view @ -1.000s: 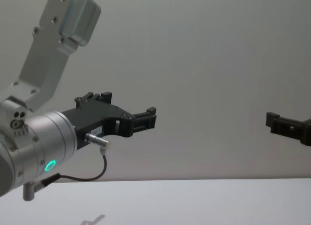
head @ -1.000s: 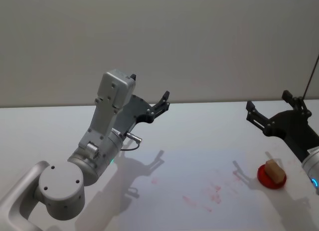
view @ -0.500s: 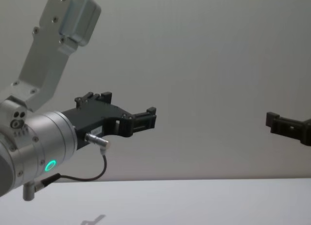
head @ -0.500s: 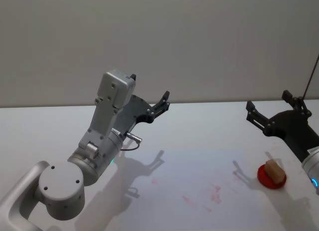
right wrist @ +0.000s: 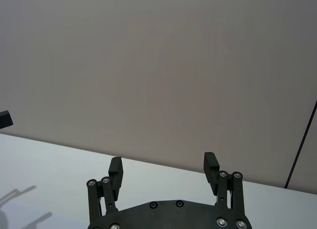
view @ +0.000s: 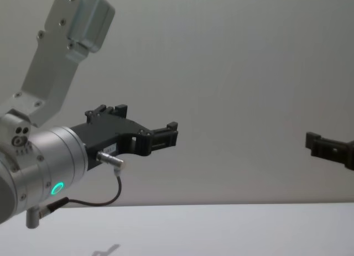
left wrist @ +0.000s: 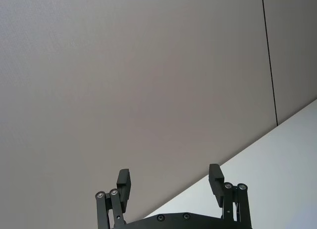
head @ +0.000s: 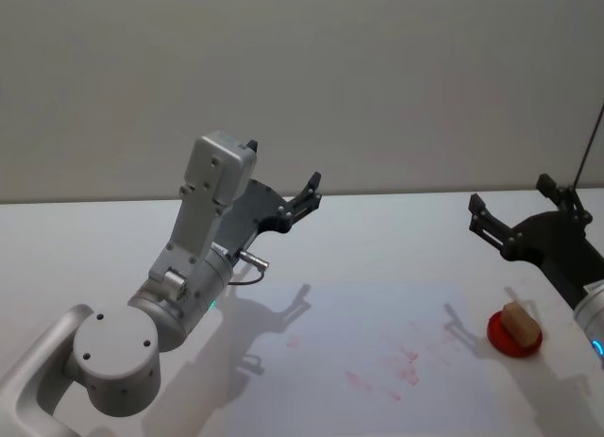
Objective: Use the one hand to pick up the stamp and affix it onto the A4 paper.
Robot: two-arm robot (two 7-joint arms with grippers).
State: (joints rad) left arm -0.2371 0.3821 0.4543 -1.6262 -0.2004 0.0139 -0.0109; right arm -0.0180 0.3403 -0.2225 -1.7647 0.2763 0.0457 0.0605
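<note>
Right pincer (head: 510, 193) released, hanging over tabletop (head: 396, 239) beyond stamp (head: 516, 318), sitting on red pad (head: 503, 339) at right edge of A4 paper (head: 377, 361). Left pincer (head: 311, 187) released, parked high at left. Risk: off-centre descent tipping stamp or dragging pad; weak grip slipping, smearing print.

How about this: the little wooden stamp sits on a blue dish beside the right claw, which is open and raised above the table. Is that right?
Not quite: the dish is red, not blue. The head view shows the stamp sitting on a red dish beside the right claw, which is open and raised above the table.
</note>
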